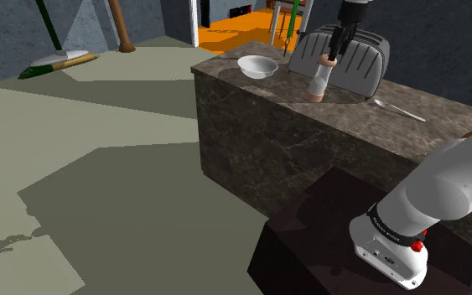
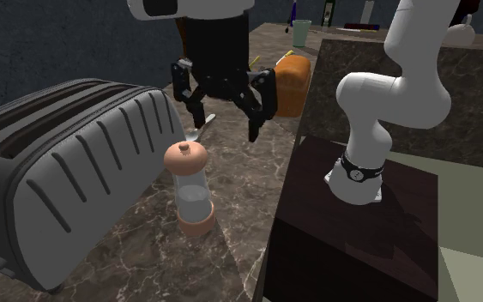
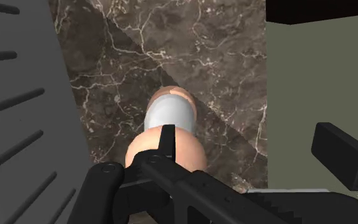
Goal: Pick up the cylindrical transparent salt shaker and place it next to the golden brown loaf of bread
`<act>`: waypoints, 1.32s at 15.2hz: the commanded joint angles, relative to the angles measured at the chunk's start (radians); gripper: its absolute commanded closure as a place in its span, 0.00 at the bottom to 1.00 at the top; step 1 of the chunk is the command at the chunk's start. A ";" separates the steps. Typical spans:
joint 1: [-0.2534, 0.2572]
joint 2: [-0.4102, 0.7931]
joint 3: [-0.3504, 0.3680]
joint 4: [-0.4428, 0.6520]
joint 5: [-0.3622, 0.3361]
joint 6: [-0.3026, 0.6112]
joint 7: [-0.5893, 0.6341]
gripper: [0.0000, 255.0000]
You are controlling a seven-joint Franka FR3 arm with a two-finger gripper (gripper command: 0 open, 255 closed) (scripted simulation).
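Here the claw [image 2: 226,127] hangs open over the desk [image 2: 231,223], its two black fingers spread wide with nothing between them. It has hold of nothing. The shaker [image 2: 190,187] stands upright on the dark marble just below the claw and a little to one side of it, with a gap between its cap and the fingertips in the second exterior view. It has a peach cap and base and a clear body with a pale fill in the lower part. In the wrist view one finger [image 3: 166,141] crosses in front of the shaker's [image 3: 169,114] cap, while the other finger [image 3: 337,154] stands well off to the side. The shaker is just beside the slatted side of a grey toaster [image 2: 59,172], away from the desk's edges. The loaf [image 2: 292,84], golden brown, sits further along the desk behind the claw, near the edge that faces the stand [image 2: 351,240] and well apart from the shaker. A pale green cup [image 2: 301,33] stands beyond the loaf, toward the desk's far end. In the shoulder view the claw [image 1: 334,57] is above the shaker [image 1: 320,82] in front of the toaster [image 1: 358,59]. A white bowl [image 1: 257,67] rests near the desk's [image 1: 309,142] corner at that view's left, and a spoon [image 1: 398,109] lies past the toaster toward the opposite end. The white arm [image 1: 452,188] rises from the stand [image 1: 309,239] at that view's lower right.
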 commanded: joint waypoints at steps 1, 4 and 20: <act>-0.007 0.075 -0.026 0.073 0.003 0.002 -0.061 0.00; -0.018 0.160 -0.049 0.164 0.013 -0.004 -0.127 0.00; -0.022 0.157 -0.052 0.059 0.010 0.098 -0.124 1.00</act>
